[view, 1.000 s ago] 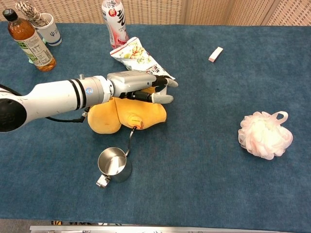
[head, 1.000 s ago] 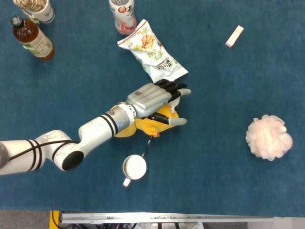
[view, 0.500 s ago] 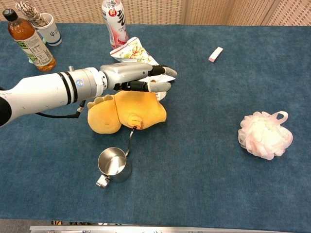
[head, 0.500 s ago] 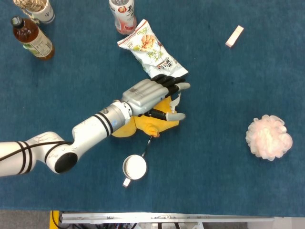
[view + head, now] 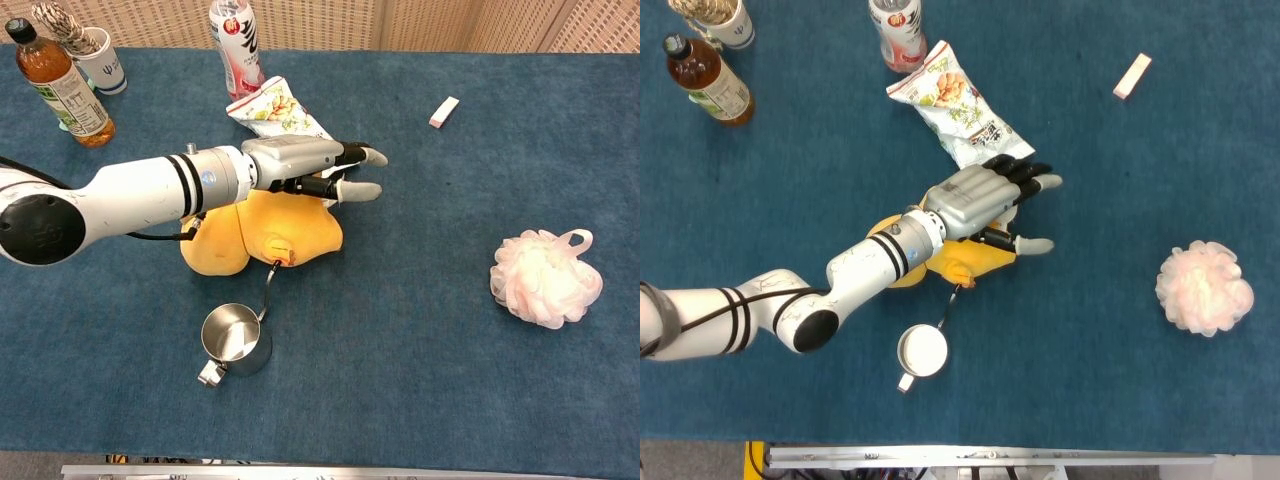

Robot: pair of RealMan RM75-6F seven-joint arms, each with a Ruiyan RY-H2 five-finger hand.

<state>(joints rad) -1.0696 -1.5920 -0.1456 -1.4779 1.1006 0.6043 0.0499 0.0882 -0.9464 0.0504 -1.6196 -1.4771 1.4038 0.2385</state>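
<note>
The left hand (image 5: pixel 985 200) hovers over the yellow plush toy (image 5: pixel 262 232), fingers stretched out and apart, holding nothing. In the chest view the hand (image 5: pixel 315 170) sits above the toy's upper edge, its fingertips pointing toward the robot's right, past the toy. Whether the palm brushes the plush is hard to tell from either view; it looks just clear of it. The toy lies flat on the blue table (image 5: pixel 420 330), mostly covered by the hand and forearm in the head view, where only its lower rim (image 5: pixel 975 262) shows.

Just behind the hand lies a snack bag (image 5: pixel 958 108), its near corner right beside the fingers. A small steel cup (image 5: pixel 236 342) stands in front of the toy (its short handle points away from the plush).

Further back on the left stand a brown bottle (image 5: pixel 59 85) and a white mug (image 5: pixel 100 58) with something woven inside. A pink-labelled bottle (image 5: pixel 235 47) stands behind the snack bag. A small white block (image 5: pixel 443 111) lies well apart to the right, and a pale pink bath pouf (image 5: pixel 545 277) rests near the right edge.

The right hand shows in neither view.
</note>
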